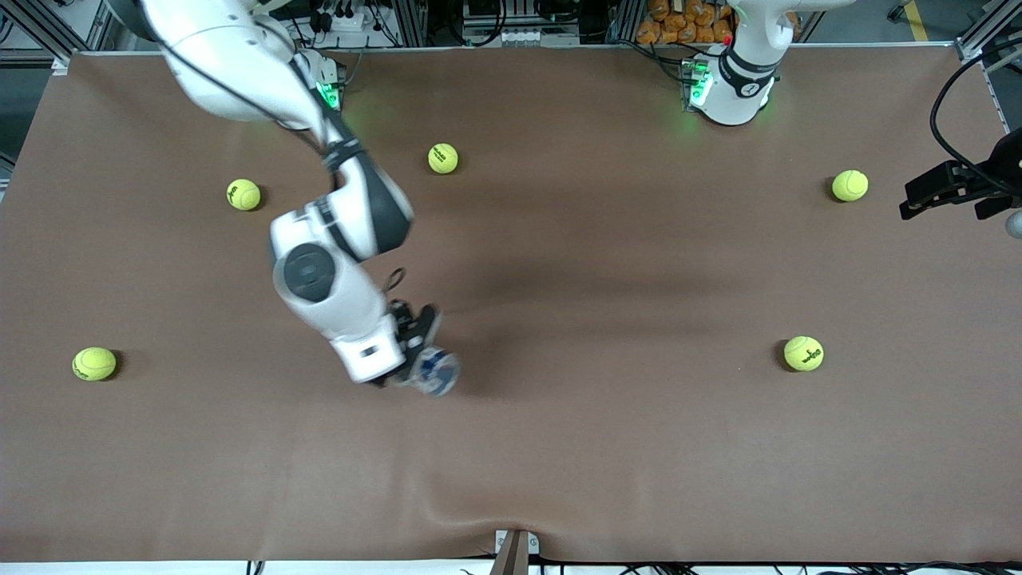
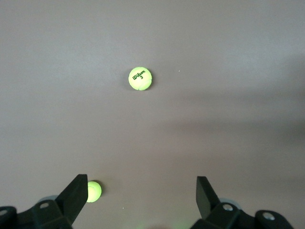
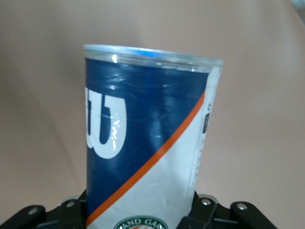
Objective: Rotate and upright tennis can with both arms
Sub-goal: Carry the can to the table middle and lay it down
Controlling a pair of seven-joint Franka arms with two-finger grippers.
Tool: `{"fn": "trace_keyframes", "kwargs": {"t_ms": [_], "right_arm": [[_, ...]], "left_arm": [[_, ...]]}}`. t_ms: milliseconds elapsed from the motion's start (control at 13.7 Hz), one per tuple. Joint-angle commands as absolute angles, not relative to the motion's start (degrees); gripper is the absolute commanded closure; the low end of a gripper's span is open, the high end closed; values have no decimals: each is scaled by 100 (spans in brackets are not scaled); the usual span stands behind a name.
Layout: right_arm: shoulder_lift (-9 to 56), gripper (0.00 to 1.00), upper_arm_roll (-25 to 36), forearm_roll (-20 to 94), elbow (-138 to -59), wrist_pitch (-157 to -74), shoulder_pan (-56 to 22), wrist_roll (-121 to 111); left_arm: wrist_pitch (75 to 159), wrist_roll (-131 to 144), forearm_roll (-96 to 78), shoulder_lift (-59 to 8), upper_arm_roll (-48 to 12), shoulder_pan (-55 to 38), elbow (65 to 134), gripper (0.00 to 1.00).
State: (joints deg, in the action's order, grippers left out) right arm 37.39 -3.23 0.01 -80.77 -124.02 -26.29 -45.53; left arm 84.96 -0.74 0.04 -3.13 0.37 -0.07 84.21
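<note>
The tennis can (image 1: pixel 436 372), with its navy and white label and big white "W", is held about upright over the middle of the table, its round end facing up. My right gripper (image 1: pixel 413 351) is shut on its side, and the can (image 3: pixel 147 143) fills the space between the jaws in the right wrist view. The can's base is clear of the table. My left gripper (image 1: pixel 946 200) waits open and empty at the left arm's end of the table, high over the brown cloth (image 2: pixel 141 183).
Several yellow-green tennis balls lie scattered on the brown cloth: one (image 1: pixel 443 158) near the right arm's base, others (image 1: pixel 243 194) (image 1: pixel 94 363) toward the right arm's end, and two (image 1: pixel 849 185) (image 1: pixel 803 353) toward the left arm's end. A clamp (image 1: pixel 515 551) sits at the table's near edge.
</note>
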Motion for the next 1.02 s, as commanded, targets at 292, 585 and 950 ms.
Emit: {"fn": "trace_keyframes", "kwargs": {"t_ms": [292,585,950], "right_arm": [[4314,30,-290,-922,-8086,-12936,-3910,-4632],[4745,30,-264,-1238,-8077,-13358,-4113,-4483],[4843,0,-272,-1705,-8086,-13386,-4105,-4447]], "left_arm": [[8420,-176,-123,-351,35,35,8385,0],[8420,-184,-369,-465,44,35,8420,0],[8420,-193,-492,-589,35,35,8411,0]]}}
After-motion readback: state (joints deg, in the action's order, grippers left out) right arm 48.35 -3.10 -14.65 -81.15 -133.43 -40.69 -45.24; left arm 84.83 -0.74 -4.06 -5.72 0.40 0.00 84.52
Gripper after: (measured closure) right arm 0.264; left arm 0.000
